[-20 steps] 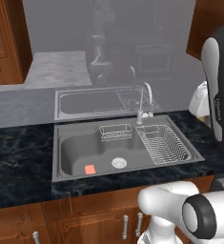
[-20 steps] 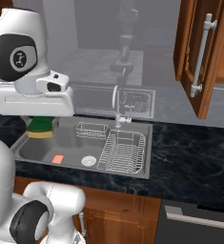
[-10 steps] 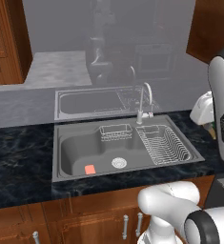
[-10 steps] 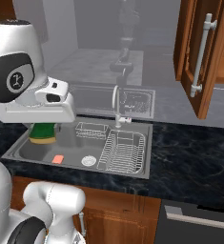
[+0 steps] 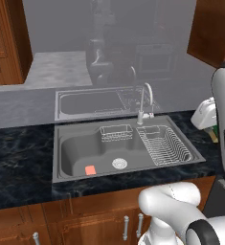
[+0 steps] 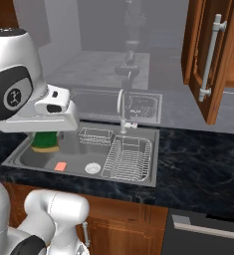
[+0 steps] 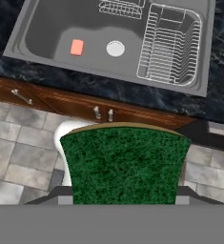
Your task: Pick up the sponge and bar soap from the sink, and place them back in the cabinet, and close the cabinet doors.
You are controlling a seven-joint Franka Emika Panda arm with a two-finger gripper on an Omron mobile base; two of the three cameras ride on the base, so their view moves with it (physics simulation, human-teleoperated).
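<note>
You've got the sponge [image 7: 125,164] clenched in the gripper [image 6: 45,142] — soft, light, springy, so a squeeze across its side edges carries it without slip. It hangs right at the fingertips, lifted in front of the counter, short of the sink. Further off, the bar soap [image 7: 76,47] lies flat on the basin floor near the front left corner, left of the drain — small, stiff, probably slick, so pinch it across its short sides. Beyond, a cabinet door [image 6: 205,55] stands open.

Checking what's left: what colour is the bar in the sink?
Salmon pink; the bar soap shows best in the hand view.
</note>
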